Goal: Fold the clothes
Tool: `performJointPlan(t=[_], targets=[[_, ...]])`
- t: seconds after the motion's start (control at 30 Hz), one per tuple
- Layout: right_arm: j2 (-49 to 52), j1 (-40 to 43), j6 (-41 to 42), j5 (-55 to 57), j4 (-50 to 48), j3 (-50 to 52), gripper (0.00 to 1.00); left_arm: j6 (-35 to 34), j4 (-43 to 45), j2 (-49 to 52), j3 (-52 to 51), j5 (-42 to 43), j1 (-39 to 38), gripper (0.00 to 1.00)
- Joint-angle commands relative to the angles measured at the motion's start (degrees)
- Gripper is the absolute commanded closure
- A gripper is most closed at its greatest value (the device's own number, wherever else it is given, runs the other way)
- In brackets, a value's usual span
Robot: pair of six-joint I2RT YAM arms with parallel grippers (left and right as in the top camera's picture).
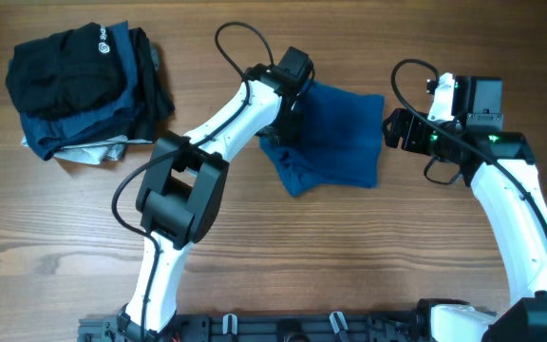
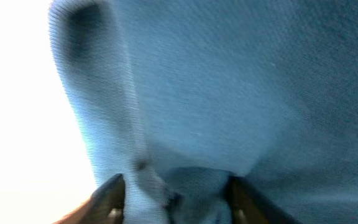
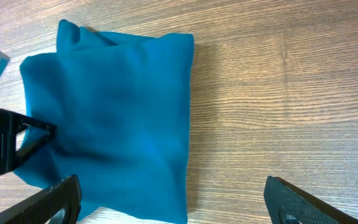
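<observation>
A medium-blue polo shirt [image 1: 340, 142] lay folded into a compact, roughly square bundle on the wooden tabletop [image 1: 397, 247], a little right of centre and toward the far side. The left hand [image 2: 174, 200] was down on the bundle's left edge. Its fingers [image 2: 112, 198] stood at a middling gap, with a bunched fold of blue fabric filling the space between them, but it was opening, not yet gripping the shirt. The right hand [image 1: 395, 131] hovered just beside the bundle's right edge, spread wide and holding nothing, with the shirt lying to its left. The shirt therefore sat between the two hands, the left one touching it and the right one just off it. A pile of dark garments [image 1: 84, 90] rested well apart at the far left.
</observation>
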State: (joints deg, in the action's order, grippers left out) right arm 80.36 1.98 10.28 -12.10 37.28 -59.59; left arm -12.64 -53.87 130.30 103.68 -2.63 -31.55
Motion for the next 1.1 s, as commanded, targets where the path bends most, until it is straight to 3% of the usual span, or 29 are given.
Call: performJointPlan(t=[0.0, 0.23, 0.43, 0.5, 0.57, 0.7, 0.77, 0.9, 1.07], targets=[[0.4, -0.1, 0.3, 1.4, -0.1, 0.4, 0.04, 1.3, -0.3, -1.3, 1.6, -11.8, 0.3, 0.04], [0.4, -0.1, 0.3, 1.6, 0.3, 0.4, 0.04, 0.5, 0.5, 1.7, -2.5, -5.9, 0.3, 0.04], [0.4, -0.1, 0.2, 1.8, 0.3, 0.4, 0.04, 0.0, 1.7, 3.1, -4.3, 1.7, 0.5, 0.19], [0.4, -0.1, 0.3, 1.8, 0.3, 0.4, 0.04, 0.0, 1.8, 3.6, -4.3, 2.4, 0.4, 0.29], [0.4, -0.1, 0.3, 1.8, 0.5, 0.4, 0.04, 0.0, 1.8, 3.7, -4.3, 2.4, 0.5, 0.32], [0.4, -0.1, 0.3, 1.8, 0.5, 0.4, 0.0, 0.0, 1.8, 3.7, -4.4, 2.4, 0.6, 0.36], [0.4, -0.1, 0.3, 1.8, 0.5, 0.4, 0.01, 0.0, 1.9, 3.8, -4.4, 2.2, 0.6, 0.31], [0.4, -0.1, 0.3, 1.8, 0.5, 0.4, 0.01, 0.0, 3.5, 3.8, -4.5, 1.5, 0.7, 0.32], [0.4, -0.1, 0.3, 1.8, 0.5, 0.4, 0.01, 0.0, 4.6, 3.8, -4.5, 1.6, 0.6, 0.51]])
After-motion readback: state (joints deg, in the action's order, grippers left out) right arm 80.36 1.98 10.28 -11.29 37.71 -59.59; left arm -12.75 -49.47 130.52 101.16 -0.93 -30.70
